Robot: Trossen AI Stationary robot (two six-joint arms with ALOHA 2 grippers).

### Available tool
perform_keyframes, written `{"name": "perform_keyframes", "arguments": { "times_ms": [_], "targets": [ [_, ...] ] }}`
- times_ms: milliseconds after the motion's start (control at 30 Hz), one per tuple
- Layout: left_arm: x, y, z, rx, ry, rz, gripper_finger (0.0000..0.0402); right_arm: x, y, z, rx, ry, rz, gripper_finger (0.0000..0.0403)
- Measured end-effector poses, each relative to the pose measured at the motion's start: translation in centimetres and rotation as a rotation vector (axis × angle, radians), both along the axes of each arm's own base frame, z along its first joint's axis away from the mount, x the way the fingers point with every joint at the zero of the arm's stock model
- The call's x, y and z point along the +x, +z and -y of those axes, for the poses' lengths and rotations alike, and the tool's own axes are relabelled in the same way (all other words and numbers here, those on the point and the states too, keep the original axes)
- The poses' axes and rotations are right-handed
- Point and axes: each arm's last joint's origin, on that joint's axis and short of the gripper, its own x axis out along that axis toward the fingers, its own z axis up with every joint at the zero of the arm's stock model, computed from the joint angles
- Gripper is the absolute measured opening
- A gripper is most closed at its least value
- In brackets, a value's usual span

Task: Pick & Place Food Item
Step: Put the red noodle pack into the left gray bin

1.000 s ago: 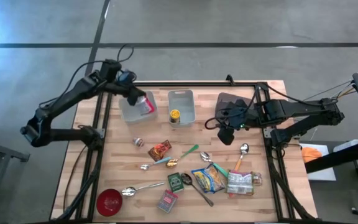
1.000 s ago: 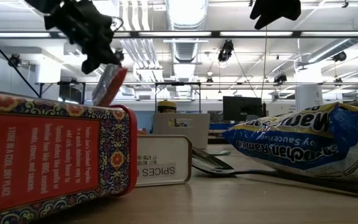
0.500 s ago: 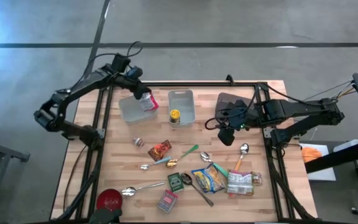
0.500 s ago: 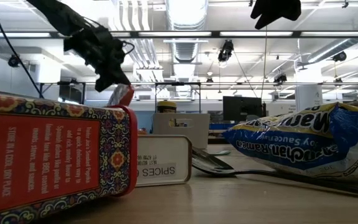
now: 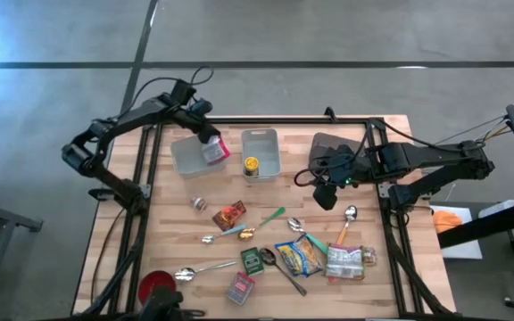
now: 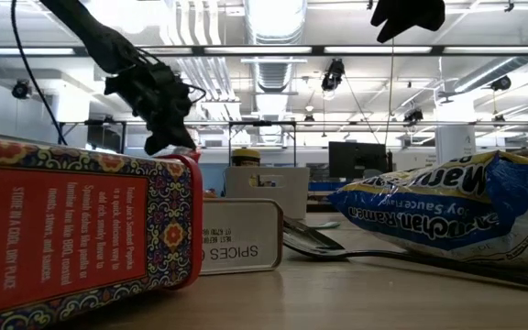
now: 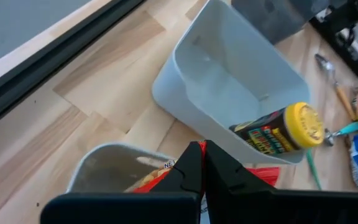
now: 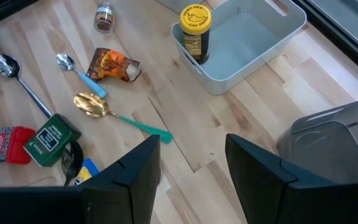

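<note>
Red tin, "SPICES" tin, "Ramen" packet

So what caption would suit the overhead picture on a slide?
Left gripper holds a red packet over a grey bin; right gripper waits open.

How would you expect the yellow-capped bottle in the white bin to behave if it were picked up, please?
The yellow-capped bottle looks rigid, so probably firm to grip. Its round body may roll if laid down. It stands upright near the white bin wall, so it might tip when nudged.
</note>
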Motion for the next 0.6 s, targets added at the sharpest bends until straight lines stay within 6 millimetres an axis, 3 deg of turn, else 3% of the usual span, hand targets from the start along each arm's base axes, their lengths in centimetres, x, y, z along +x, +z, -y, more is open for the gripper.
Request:
{"name": "perform_keyframes", "arguments": {
  "times_ms": [600],
  "targets": [
    [-0.03,-0.57,-0.32,0.012,0.058,-0.067,0.0,0.0,0.0,0.0,-0.002,0.003,0.0,0.0178]
  ]
}}
